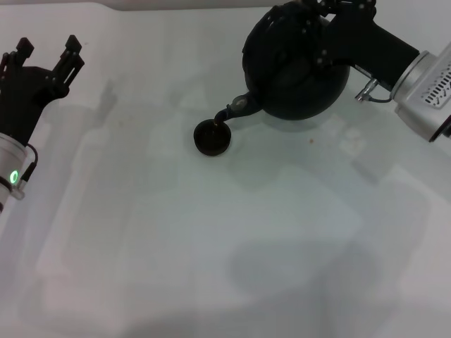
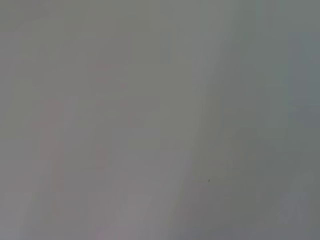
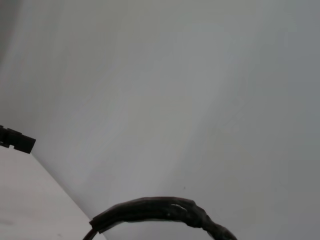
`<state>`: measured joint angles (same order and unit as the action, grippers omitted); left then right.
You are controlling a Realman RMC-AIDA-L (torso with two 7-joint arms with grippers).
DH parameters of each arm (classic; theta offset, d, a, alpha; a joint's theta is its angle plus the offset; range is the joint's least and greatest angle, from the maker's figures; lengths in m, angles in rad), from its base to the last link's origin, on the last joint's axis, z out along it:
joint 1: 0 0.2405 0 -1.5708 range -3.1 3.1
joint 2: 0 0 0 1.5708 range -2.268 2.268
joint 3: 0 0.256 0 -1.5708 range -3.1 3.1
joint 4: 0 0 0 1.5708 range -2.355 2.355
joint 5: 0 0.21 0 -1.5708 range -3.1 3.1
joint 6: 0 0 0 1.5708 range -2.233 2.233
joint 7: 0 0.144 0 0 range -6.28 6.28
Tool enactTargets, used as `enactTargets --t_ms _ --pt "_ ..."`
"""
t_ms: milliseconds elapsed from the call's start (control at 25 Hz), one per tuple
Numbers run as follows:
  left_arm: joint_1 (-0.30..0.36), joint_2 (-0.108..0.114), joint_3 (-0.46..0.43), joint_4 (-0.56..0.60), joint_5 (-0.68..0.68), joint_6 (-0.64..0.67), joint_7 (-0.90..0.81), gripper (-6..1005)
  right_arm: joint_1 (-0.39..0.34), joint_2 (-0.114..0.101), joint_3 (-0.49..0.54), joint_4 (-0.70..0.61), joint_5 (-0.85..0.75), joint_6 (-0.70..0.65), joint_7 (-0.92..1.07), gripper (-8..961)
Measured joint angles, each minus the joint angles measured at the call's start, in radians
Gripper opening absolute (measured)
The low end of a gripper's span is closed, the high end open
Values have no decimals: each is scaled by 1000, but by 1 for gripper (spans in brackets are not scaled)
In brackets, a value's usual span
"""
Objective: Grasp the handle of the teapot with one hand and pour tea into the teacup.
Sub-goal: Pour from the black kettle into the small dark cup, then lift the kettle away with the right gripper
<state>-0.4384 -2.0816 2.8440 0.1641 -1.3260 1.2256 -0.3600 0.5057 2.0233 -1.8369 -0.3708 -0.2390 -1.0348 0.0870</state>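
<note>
The round black teapot (image 1: 292, 70) hangs above the white table at the back right, tipped toward the left. Its short spout (image 1: 236, 107) points down right over the small black teacup (image 1: 212, 137), which stands on the table. My right gripper (image 1: 330, 21) is at the top of the pot, shut on the handle, which the gripper hides in the head view. An arc of the wrapped black handle (image 3: 160, 210) shows in the right wrist view. My left gripper (image 1: 48, 51) is parked far to the left, open and holding nothing.
The white table (image 1: 211, 246) stretches out in front of the cup and pot. The right arm's silver forearm (image 1: 426, 88) reaches in from the right edge. The left wrist view shows only a blank grey surface.
</note>
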Motion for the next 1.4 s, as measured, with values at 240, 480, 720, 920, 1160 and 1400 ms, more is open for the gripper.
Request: enactTargets --t_ms 240,480,720,920,1160,1400 --pt "-1 0 0 0 0 -10 -1 879 -3 0 0 -1 1 1 -2 138" --pt "-2 0 0 0 1 -11 -1 879 -1 0 1 -1 1 1 -3 137" --pt "-2 0 0 0 1 -19 -1 879 1 2 1 -2 1 1 -18 137" --pt "-2 0 0 0 1 -22 -1 879 1 2 1 -3 2 1 -30 136" --pt "-3 0 0 0 0 -22 -1 880 1 2 1 -4 3 -1 -62 136" --pt "-3 0 0 0 -1 -22 -1 880 1 2 1 -4 3 -5 -86 133"
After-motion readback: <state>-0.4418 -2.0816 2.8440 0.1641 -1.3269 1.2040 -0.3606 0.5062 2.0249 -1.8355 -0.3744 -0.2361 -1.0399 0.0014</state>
